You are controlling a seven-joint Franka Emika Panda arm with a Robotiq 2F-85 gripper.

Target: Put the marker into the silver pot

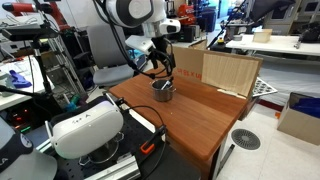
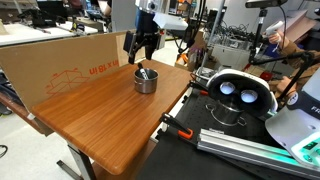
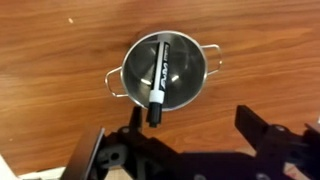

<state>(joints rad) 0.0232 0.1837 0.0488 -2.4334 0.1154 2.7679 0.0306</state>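
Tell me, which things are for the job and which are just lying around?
For the job: marker, silver pot, gripper.
Just lying about: cardboard box, white headset.

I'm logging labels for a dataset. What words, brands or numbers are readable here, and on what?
No text can be quoted with certainty.
Marker lying in the silver pot: white lettering along the barrel, too blurred to read.
Cardboard sheet behind the table: red print with a line drawing, too small to read.
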